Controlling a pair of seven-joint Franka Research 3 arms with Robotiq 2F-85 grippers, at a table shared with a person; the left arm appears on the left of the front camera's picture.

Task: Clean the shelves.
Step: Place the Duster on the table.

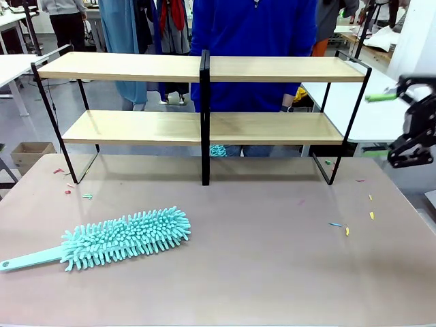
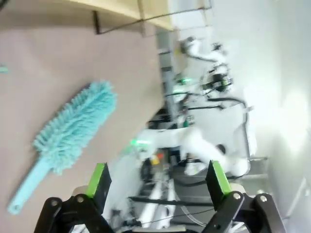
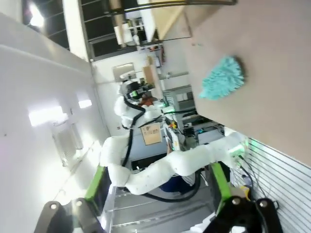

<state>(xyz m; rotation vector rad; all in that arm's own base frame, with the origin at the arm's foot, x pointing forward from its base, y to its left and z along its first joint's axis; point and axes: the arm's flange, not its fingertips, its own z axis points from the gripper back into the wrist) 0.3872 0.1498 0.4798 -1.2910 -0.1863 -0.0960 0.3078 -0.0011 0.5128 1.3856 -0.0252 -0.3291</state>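
The shelves (image 1: 136,67) stand across the far half of the table, two tiers of light-wood boards on a thin black frame; a corner of them shows in the left wrist view (image 2: 126,7) and the right wrist view (image 3: 163,22). A teal fluffy duster (image 1: 122,238) lies flat on the table at front left, handle pointing left, with nothing touching it (image 2: 73,128) (image 3: 223,77). My left gripper (image 2: 158,182) is open and empty, raised well above table height, out of the front view. My right gripper (image 1: 400,126) is open and empty (image 3: 158,189), raised beyond the table's right edge.
A person in a blue top (image 1: 252,34) stands right behind the shelves. Small coloured scraps (image 1: 337,224) lie on the grey-beige tabletop (image 1: 272,272) at right and near the shelves' left foot (image 1: 68,191). A cardboard box (image 1: 30,153) sits on the floor at left.
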